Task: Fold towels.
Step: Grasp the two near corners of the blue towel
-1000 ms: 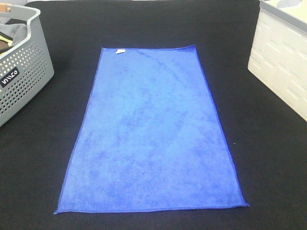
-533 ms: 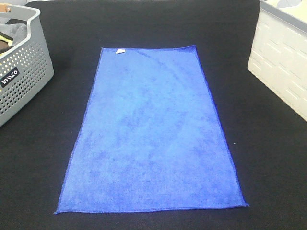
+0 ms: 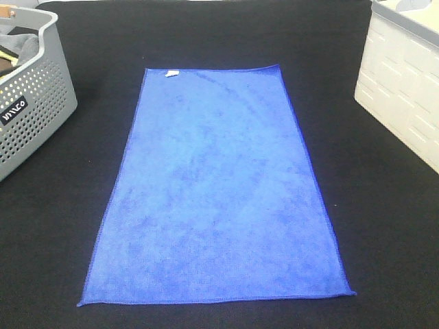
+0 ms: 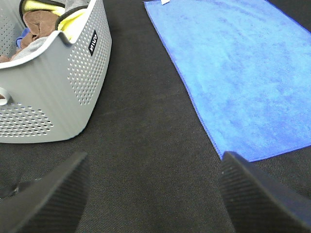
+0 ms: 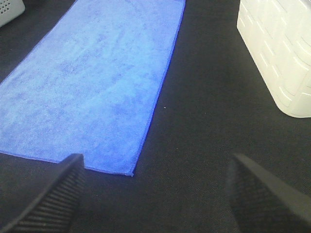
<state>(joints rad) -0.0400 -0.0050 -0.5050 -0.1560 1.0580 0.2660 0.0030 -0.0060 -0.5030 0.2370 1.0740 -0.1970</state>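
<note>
The royal-blue towel point(image 3: 216, 188) lies flat and fully spread on the black table, long side running front to back, its small white tag point(image 3: 171, 72) at the far left corner. It also shows in the left wrist view point(image 4: 238, 73) and the right wrist view point(image 5: 92, 77). Neither gripper shows in the exterior high view. My left gripper point(image 4: 150, 194) is open and empty above bare table, near the towel's front left corner. My right gripper point(image 5: 155, 194) is open and empty near the towel's front right corner point(image 5: 131, 173).
A perforated grey basket point(image 3: 38, 110) holding cloths stands at the far left; it also shows in the left wrist view point(image 4: 73, 82). A white crate point(image 3: 401, 89) stands at the far right, also seen in the right wrist view point(image 5: 277, 53). Black table point(image 3: 384, 226) surrounds the towel.
</note>
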